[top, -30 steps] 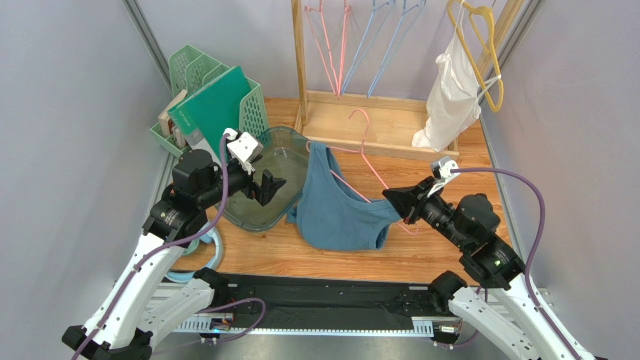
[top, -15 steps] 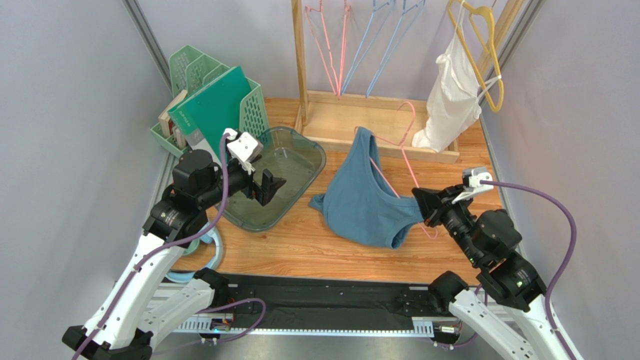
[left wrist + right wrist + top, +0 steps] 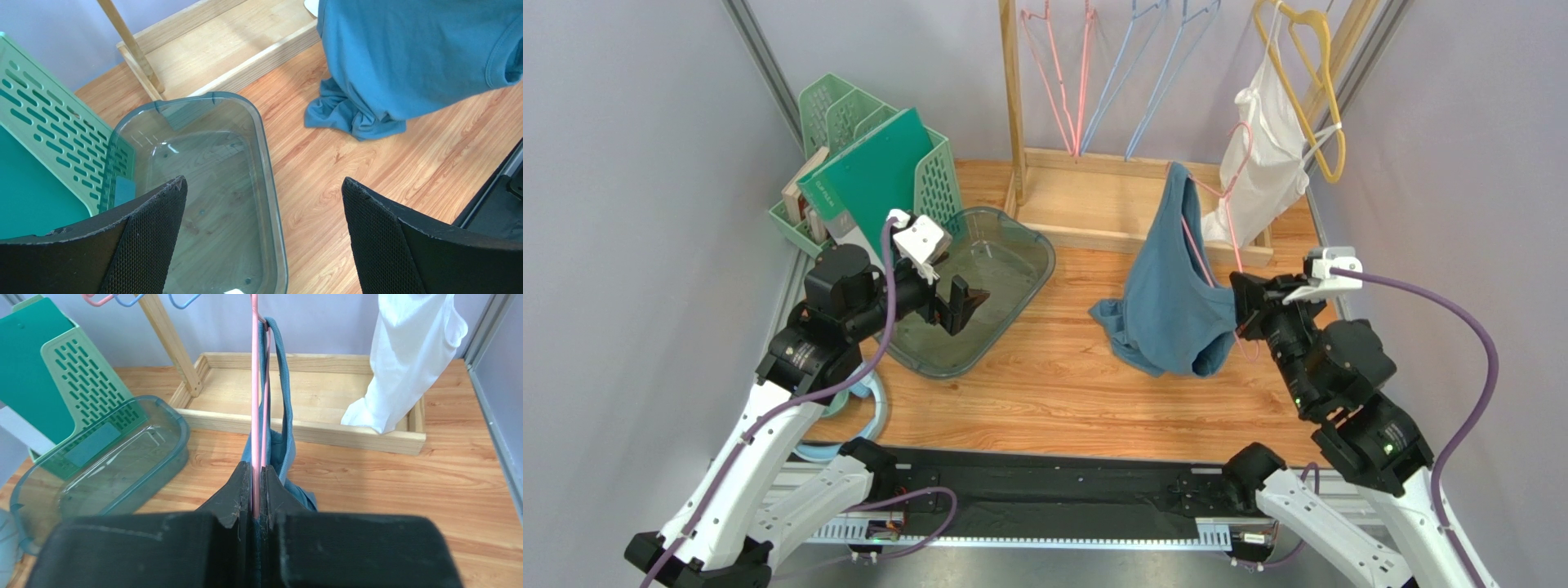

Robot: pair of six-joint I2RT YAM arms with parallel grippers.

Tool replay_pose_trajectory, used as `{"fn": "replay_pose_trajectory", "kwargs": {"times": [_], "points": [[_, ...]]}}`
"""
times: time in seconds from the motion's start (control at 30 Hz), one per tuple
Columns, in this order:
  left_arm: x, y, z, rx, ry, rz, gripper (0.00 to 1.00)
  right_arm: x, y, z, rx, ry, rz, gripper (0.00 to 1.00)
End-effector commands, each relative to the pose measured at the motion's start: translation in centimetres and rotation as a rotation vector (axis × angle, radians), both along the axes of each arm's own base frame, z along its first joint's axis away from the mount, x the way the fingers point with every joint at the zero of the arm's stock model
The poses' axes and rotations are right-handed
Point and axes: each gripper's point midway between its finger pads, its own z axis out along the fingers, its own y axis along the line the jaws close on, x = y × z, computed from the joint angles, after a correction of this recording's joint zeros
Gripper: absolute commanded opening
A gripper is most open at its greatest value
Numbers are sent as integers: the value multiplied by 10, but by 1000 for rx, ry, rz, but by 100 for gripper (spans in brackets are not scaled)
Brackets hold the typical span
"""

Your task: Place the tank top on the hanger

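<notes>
The blue-teal tank top (image 3: 1171,294) hangs on the pink hanger (image 3: 1231,153), which stands nearly upright above the table's right side. Its hem bunches on the wood. My right gripper (image 3: 1238,309) is shut on the hanger's lower wire and the fabric there. In the right wrist view the pink hanger (image 3: 253,386) runs up from between my shut fingers (image 3: 239,490), with a tank top strap (image 3: 285,386) beside it. My left gripper (image 3: 967,303) is open and empty above the clear tub. The tank top (image 3: 417,55) shows at the upper right of the left wrist view.
A clear plastic tub (image 3: 1008,251) lies left of centre, also under my left gripper (image 3: 270,202). Green file racks (image 3: 879,159) stand at back left. A wooden rack holds pink and light-blue hangers (image 3: 1136,61). A white garment (image 3: 1265,147) hangs on a yellow hanger (image 3: 1314,86).
My right gripper has swung to the right and lifted the hanger with the tank top a little higher. The left arm has not moved.
</notes>
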Motion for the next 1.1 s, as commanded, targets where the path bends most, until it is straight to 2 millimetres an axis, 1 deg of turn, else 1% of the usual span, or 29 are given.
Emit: {"fn": "replay_pose_trajectory", "kwargs": {"times": [0.0,0.03,0.1,0.17,0.2,0.23,0.33,0.4,0.43,0.5,0.53,0.57,0.63,0.67,0.73,0.77,0.8,0.83,0.87,0.9,0.97,1.0,1.03,1.07], "points": [[2,2,9,-20,-35,12,99,16,-5,52,8,-127,-67,0],[2,2,8,-20,-33,15,99,19,-4,54,2,-128,-72,0],[3,2,8,-17,-33,15,99,21,-5,66,0,-149,-81,0],[2,2,9,-17,-36,13,99,27,-5,73,-15,-157,-97,0],[2,2,9,-18,-35,13,99,28,-6,82,-15,-170,-104,0],[2,2,8,-17,-33,15,99,32,-5,84,-23,-167,-114,0],[2,3,9,-16,-38,14,99,42,-1,100,-39,-195,-117,0],[1,3,10,-18,-41,16,99,49,-3,110,-39,-210,-123,0],[1,3,10,-18,-42,16,99,51,-3,118,-35,-223,-122,0],[0,4,10,-17,-44,15,99,61,-3,122,-44,-221,-131,0],[0,4,11,-17,-47,16,99,61,-5,130,-34,-235,-135,0],[0,4,11,-18,-49,16,99,70,-7,129,-42,-226,-151,0],[0,5,11,-16,-50,18,99,73,-6,135,-41,-234,-139,0],[0,5,11,-16,-52,19,99,76,-10,142,-38,-247,-155,0],[-1,5,12,-17,-55,17,99,87,-9,143,-46,-238,-153,0],[-1,5,13,-18,-57,19,99,90,-15,149,-44,-248,-171,0],[0,5,11,-14,-54,20,99,98,-13,148,-48,-242,-163,0],[0,6,11,-14,-54,23,99,100,-15,152,-44,-248,-165,0],[-1,6,12,-13,-56,21,99,104,-22,154,-35,-254,-184,0],[-1,6,12,-14,-58,23,99,109,-19,160,-31,-262,-164,0],[0,7,12,-11,-59,24,99,117,-26,166,-27,-270,-178,0],[0,6,12,-11,-59,22,99,117,-26,177,-25,-291,-170,0],[0,7,12,-11,-59,24,99,126,-26,175,-33,-281,-173,0],[0,7,11,-9,-58,23,99,128,-28,180,-35,-291,-177,0]]}}
